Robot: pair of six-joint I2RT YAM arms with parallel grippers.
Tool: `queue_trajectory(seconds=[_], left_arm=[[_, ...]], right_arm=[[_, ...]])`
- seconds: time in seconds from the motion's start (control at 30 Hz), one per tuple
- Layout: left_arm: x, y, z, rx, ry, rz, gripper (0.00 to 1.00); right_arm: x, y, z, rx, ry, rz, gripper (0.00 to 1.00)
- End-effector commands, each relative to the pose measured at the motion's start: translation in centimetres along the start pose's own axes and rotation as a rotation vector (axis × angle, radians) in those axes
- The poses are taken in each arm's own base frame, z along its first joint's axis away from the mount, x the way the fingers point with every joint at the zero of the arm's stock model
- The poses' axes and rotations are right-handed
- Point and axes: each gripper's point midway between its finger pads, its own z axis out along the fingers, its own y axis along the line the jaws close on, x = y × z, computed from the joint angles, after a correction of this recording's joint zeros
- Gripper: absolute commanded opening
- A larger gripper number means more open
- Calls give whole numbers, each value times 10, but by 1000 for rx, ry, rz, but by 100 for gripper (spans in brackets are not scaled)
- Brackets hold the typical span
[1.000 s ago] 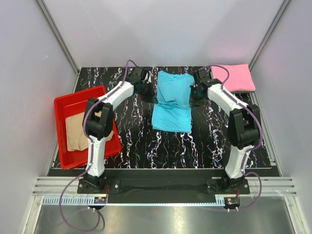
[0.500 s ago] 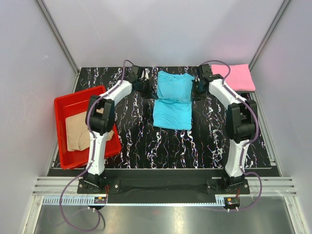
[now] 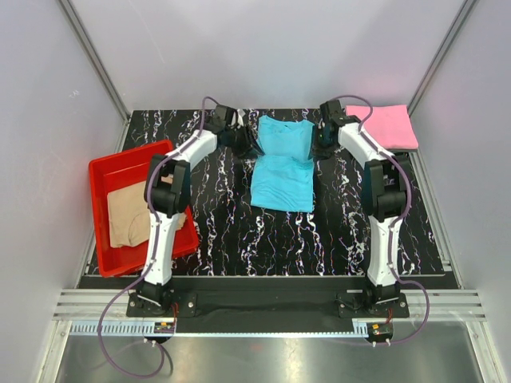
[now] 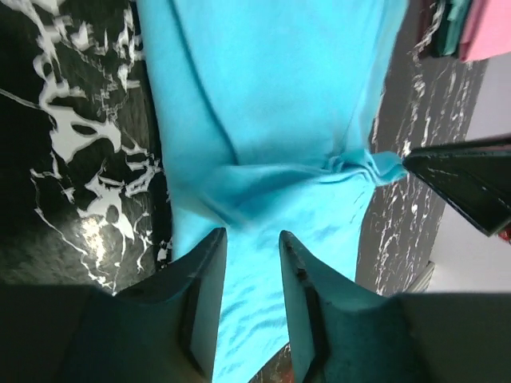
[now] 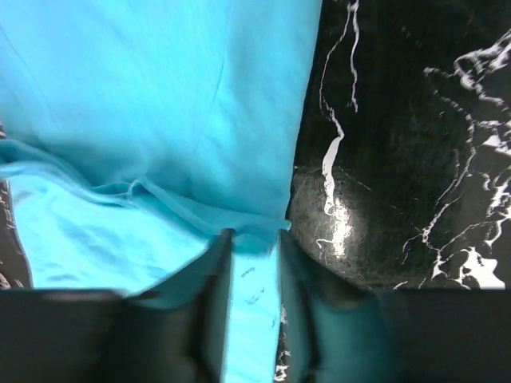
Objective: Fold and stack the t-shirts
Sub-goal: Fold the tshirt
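A turquoise t-shirt (image 3: 281, 163) lies flat in the middle of the table, with a crease across its middle (image 4: 271, 96) (image 5: 144, 96). My left gripper (image 3: 246, 142) hovers over its left edge with its jaws apart (image 4: 251, 247); only cloth shows below the gap. At the shirt's right edge my right gripper (image 3: 321, 144) also has its jaws apart (image 5: 254, 243), with nothing between them. A folded pink t-shirt (image 3: 387, 126) rests at the back right. A tan t-shirt (image 3: 128, 215) lies in the red tray.
The red tray (image 3: 128, 155) stands at the table's left edge. The black marbled table (image 3: 239, 231) shows bare in front of the turquoise shirt. White walls and metal posts close in the back and sides.
Both arms have reached further toward the back of the table along the shirt's sides. Both grippers went from shut to jaws apart, letting go of the turquoise cloth.
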Motion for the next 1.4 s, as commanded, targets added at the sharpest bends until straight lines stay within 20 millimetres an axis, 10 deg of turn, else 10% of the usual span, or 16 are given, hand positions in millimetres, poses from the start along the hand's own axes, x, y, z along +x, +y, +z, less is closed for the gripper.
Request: queue_trajectory(seconds=[0.0, 0.23, 0.6, 1.1, 1.37], left_arm=[[-46, -26, -41, 56, -133, 67, 40], [-17, -15, -75, -43, -158, 136, 45], [32, -18, -24, 166, 28, 106, 43], [-12, -10, 18, 278, 7, 23, 42], [-37, 3, -7, 285, -41, -17, 42]], right_arm=[[-31, 3, -28, 9, -78, -6, 42], [1, 13, -47, -84, -17, -5, 39], [34, 15, -14, -148, 106, 7, 34], [30, -27, 13, -26, 103, 6, 28], [17, -21, -11, -26, 72, 15, 31]])
